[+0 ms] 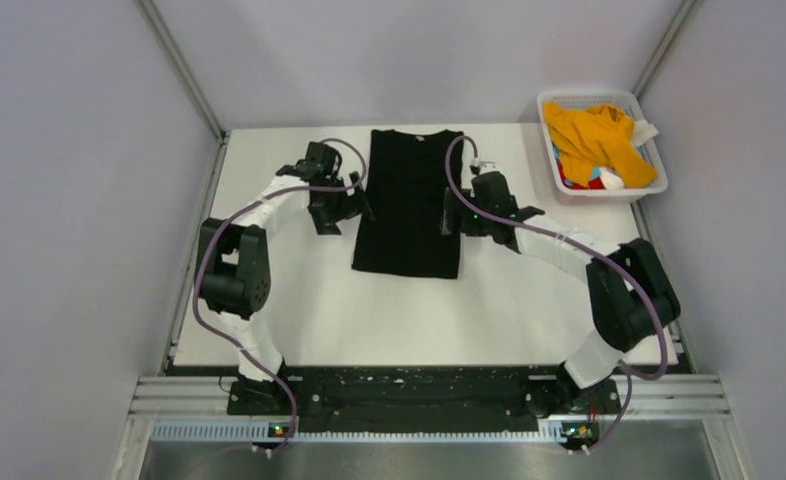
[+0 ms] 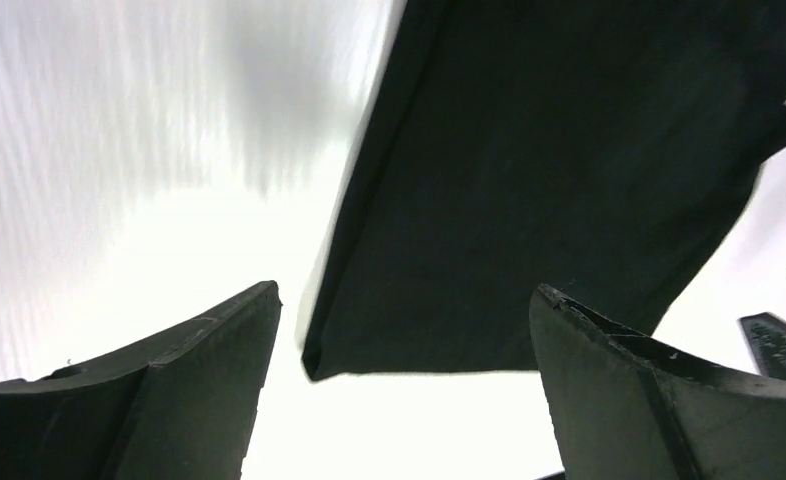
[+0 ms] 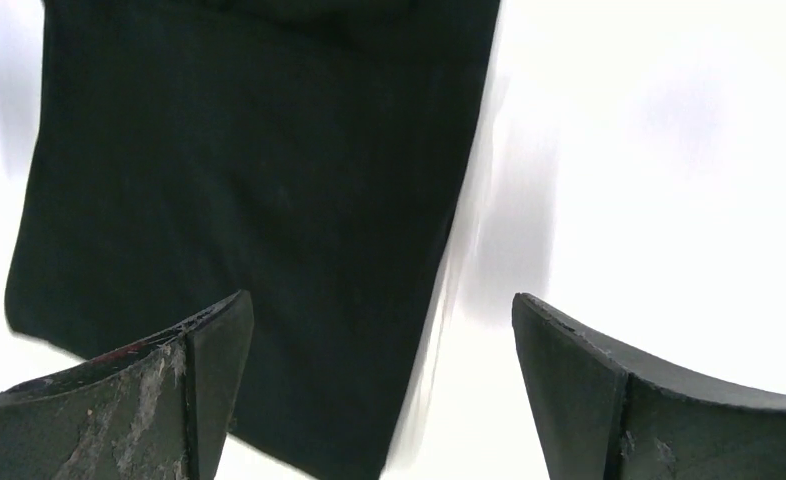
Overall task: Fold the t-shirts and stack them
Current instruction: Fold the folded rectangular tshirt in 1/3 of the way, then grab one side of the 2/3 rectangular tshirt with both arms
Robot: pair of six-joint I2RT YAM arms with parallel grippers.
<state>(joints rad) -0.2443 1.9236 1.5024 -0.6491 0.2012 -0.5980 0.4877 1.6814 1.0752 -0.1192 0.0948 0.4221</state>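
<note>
Overhead and wrist views, fold in progress. The black shirt (image 1: 409, 200) lay flat on the table (image 1: 299, 300), centred toward the far side. Its sleeves were tucked in, so it formed a long narrow strip with the collar far and the hem near.

The left gripper (image 2: 404, 300) hung over the strip's left edge with its jaws wide apart and nothing between them. Its wrist view showed the near left corner of the cloth below the gap. The right gripper (image 3: 381, 305) stood likewise spread and empty over the right edge.

Both wrist views were streaked, so it could not be settled whether either gripper touched the cloth; probably neither did.

The orange shirt (image 1: 594, 135) sat crumpled in the basket (image 1: 659, 180) at the far right corner, with a red scrap (image 1: 569, 178) and a white scrap (image 1: 611, 180) beside it (a bit of blue showed too).

The step in hand appeared to be the crosswise fold, hem toward collar. To do it well, each gripper should descend at matching places on its own side of the hem and pinch every layer there. The two should then lift evenly together. Carried level toward the far end and lowered square on the collar, the cloth should not skew or let the tucked sleeves spill out.
</note>
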